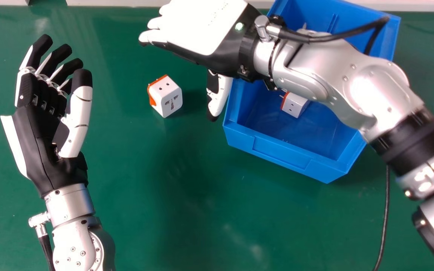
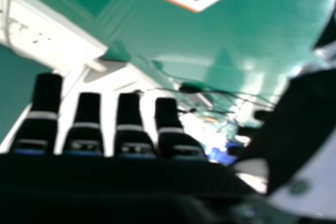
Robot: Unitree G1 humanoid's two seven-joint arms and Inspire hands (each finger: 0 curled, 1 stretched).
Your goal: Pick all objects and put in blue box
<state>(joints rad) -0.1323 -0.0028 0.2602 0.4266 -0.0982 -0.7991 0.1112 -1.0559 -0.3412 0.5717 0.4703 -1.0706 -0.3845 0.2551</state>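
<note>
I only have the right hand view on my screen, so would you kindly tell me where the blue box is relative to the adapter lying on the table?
Observer: In the head view, the blue box stands to the right of the white and orange adapter, with the silver right forearm passing above it.
Operator: Thank you. Is anything in the box already?
Observer: Yes, a second adapter lies inside, near the forearm's lower edge; the arm hides part of the interior, so there may be more.
Operator: And where is the left hand?
Observer: The left hand is at the head view's left side, nearly closed and holding nothing.
</note>
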